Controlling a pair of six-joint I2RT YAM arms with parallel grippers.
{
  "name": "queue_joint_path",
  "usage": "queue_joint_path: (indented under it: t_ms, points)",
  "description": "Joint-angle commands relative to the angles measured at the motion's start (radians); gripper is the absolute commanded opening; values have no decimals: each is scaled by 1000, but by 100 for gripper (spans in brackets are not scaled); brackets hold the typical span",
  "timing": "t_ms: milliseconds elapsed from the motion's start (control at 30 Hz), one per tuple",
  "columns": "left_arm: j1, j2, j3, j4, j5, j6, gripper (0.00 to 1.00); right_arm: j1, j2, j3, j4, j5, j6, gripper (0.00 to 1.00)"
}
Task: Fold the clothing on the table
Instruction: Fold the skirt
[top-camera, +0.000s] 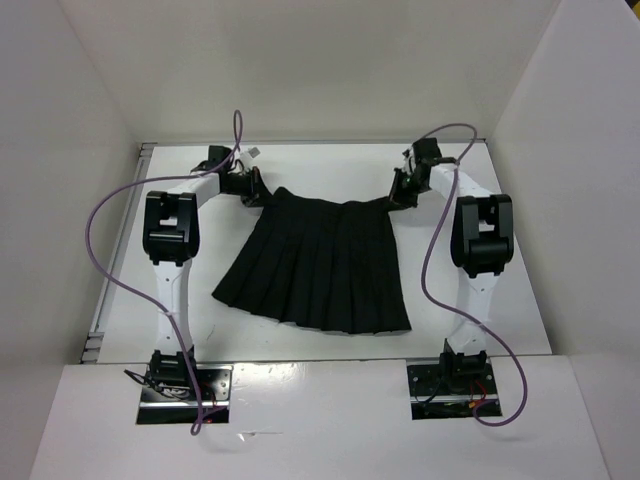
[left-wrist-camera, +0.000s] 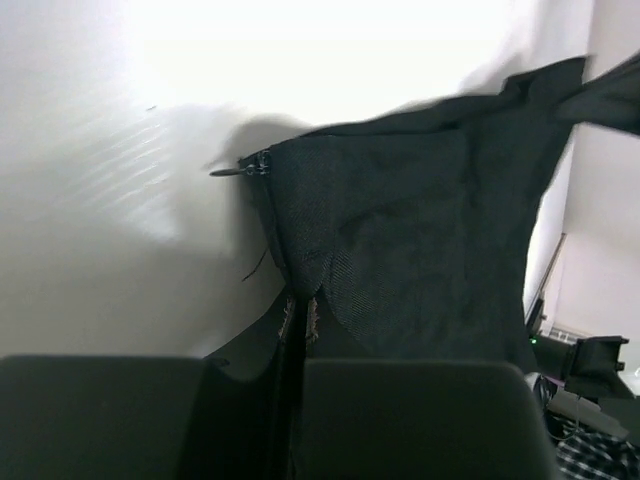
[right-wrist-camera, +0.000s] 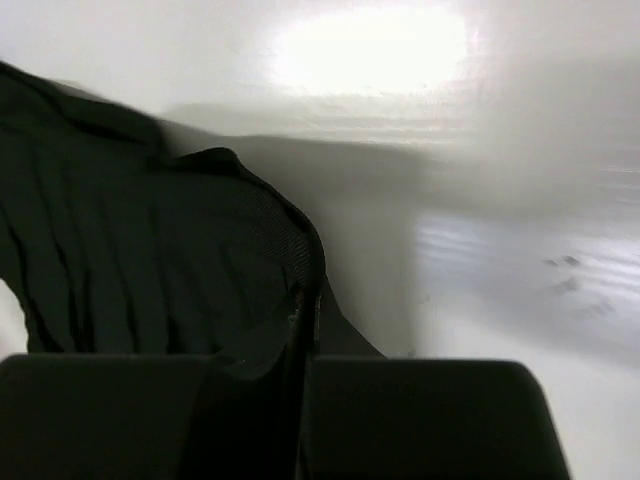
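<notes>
Skirt (top-camera: 320, 265), one black pleated piece, lies spread on the white worktop (top-camera: 480, 300) between the two arms (top-camera: 172, 232), hem toward their bases. Both arms reach forward with elbows raised. The left gripper (top-camera: 255, 190) is at the waistband's left corner, the right gripper (top-camera: 398, 190) at its right corner.

From the left wrist, the left gripper's jaws are pressed together on black fabric, with one zip pull (left-wrist-camera: 250, 167) at the waistband edge beyond.

From the right wrist, the right gripper is likewise clamped on a fold of the skirt.
</notes>
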Motion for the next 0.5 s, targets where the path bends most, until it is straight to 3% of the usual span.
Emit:
queue_joint_path:
  t_ms: [0,133,333,467]
  points:
    - [-4,-134,60,25,51,-29,0,7,-221,149,-27,149,-14,0]
    - [5,-82,372,-63,51,-78,0,7,-206,425,-114,187,-23,0]
    - [5,-19,886,-222,97,-132,0,45,-188,707,-245,210,-45,0]
    - [5,-134,844,-221,97,-135,0,82,-231,806,-314,264,-57,0]
